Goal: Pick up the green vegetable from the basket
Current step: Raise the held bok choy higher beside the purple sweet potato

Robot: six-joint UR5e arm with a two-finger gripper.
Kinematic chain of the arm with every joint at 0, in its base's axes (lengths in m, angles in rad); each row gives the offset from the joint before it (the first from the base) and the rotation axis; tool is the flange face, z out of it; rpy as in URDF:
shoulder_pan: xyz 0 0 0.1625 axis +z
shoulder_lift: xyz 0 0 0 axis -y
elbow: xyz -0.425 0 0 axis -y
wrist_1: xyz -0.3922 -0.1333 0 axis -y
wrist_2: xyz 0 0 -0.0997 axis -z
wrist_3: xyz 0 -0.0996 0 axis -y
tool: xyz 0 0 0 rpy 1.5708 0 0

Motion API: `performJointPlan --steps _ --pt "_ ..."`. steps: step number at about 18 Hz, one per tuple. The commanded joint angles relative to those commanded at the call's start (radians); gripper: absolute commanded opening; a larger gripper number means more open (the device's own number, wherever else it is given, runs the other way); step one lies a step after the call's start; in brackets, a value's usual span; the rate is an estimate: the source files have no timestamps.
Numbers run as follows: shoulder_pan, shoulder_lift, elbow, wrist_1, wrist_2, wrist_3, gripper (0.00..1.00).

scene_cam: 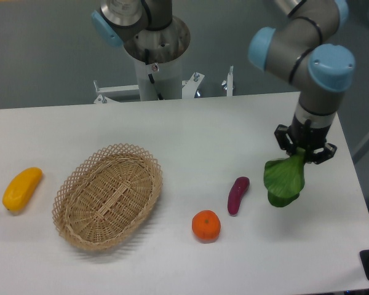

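White tabletop (190, 129), grey wall behind it, arm's pedestal base at the far edge. You have one fixed view, looking down and across.

Your gripper (305, 151) sits over the right side of the table, pointing down from a grey arm with blue joint caps. Its fingers are closed in on the top of the green vegetable (284, 180). The pale stalk end is tucked up between the fingers and mostly hidden; the broad bright green leaves hang below. A soft shadow lies on the table beneath the leaves, so the vegetable looks lifted off the surface, though you cannot be sure from this angle whether the lowest leaf tip touches.

The basket (80, 230) lies well apart from it, on the left half of the table: oval, shallow, tan wicker, lacy scalloped rim, long axis running diagonally. Nothing shows inside it but the woven bottom.

Other items you can see:
- purple eggplant (238, 194), small, lying on the table just left of the hanging leaves, not touching them.
- orange (206, 225), near the eggplant's lower end, toward the front edge, a small gap between them.
- yellow fruit (22, 188), elongated, left of the basket near the table's left edge, apart from the rim.
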Motion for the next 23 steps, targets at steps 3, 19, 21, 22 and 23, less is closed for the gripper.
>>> performJointPlan --steps 3,19,21,22,23 --pt "0.017 -0.009 0.009 0.001 -0.006 0.003 0.17" --pt "0.046 -0.014 0.012 -0.002 -0.018 0.065 0.18" --pt "0.046 -0.014 0.012 -0.002 -0.021 0.06 0.19" --pt "0.046 -0.014 0.014 -0.002 -0.021 0.06 0.19" --pt "0.046 -0.014 0.012 0.0 -0.02 0.058 0.19"
